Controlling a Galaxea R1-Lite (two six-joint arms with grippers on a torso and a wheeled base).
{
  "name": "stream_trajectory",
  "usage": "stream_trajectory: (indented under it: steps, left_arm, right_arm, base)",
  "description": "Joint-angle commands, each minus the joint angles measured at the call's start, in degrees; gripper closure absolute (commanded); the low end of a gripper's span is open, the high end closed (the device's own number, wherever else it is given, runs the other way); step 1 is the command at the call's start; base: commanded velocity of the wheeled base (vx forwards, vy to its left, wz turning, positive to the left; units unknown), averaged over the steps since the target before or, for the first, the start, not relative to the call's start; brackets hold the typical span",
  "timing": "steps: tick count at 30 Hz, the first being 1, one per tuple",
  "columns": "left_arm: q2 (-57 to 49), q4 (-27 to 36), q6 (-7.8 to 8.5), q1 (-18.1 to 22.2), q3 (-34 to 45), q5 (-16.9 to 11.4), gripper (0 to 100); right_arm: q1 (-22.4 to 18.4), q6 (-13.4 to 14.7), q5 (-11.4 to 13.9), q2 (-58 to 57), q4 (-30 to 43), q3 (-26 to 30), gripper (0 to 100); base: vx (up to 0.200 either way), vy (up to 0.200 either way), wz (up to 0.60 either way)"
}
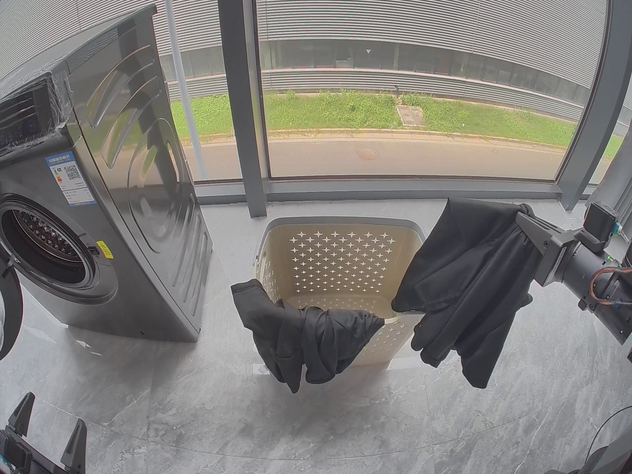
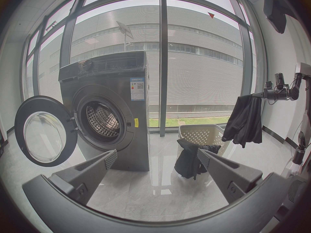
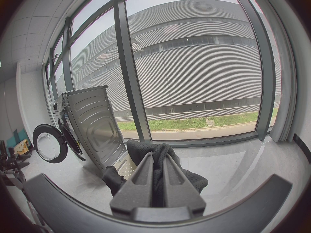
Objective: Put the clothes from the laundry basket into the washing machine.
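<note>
1. The right gripper (image 3: 157,156) is clamped on a limp black fabric garment (image 1: 467,278), which hangs over the right side of the cream perforated plastic laundry basket (image 1: 342,222).
2. A second black garment (image 1: 309,340) drapes over the basket's near rim. The grey front-loading washing machine (image 1: 131,185) stands open and its drum looks empty, so nothing seems loaded yet.
3. The right arm is raised and reaches in level; the left gripper (image 1: 51,416) sits low, fingers apart, empty.

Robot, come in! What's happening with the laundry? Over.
Right hand shut on black garment, hanging beside laundry basket. Left hand open, empty. Second garment draped over basket rim. Washing machine door open.
</note>
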Motion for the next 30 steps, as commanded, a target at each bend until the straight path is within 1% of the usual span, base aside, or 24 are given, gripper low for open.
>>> stream_trajectory:
  steps: [1,8,17,20,23,27,30]
  left_arm:
    - [-0.92,0.0,-0.01,0.04,1.01,-0.01,0]
    - [-0.92,0.0,-0.28,0.04,0.92,-0.1,0]
    - [-0.92,0.0,-0.45,0.04,0.92,-0.1,0]
    - [-0.92,0.0,-0.45,0.04,0.92,-0.1,0]
    - [-0.92,0.0,-0.54,0.04,0.92,-0.1,0]
    - [-0.92,0.0,-0.54,0.04,0.92,-0.1,0]
    - [-0.92,0.0,-0.54,0.04,0.92,-0.1,0]
  right_arm:
    - [-0.49,-0.4,1.51,-2.84,1.25,0.14,100]
    - [0.03,-0.4,1.95,-2.75,1.69,1.37,100]
    - [0.65,-0.14,2.03,-2.58,1.34,1.46,100]
    - [1.53,-0.14,1.95,-2.75,0.9,0.67,100]
    - [2.58,-0.14,1.95,-2.75,0.99,1.19,100]
    - [2.67,-0.05,2.03,-2.58,1.08,1.37,100]
    - [3.46,-0.05,2.03,-2.14,1.16,1.55,100]
  base:
    - [0.0,0.2,0.0]
    - [0.0,0.2,0.0]
    - [0.0,0.2,0.0]
    - [0.0,0.2,0.0]
    - [0.0,0.2,0.0]
    - [0.0,0.2,0.0]
    - [0.0,0.2,0.0]
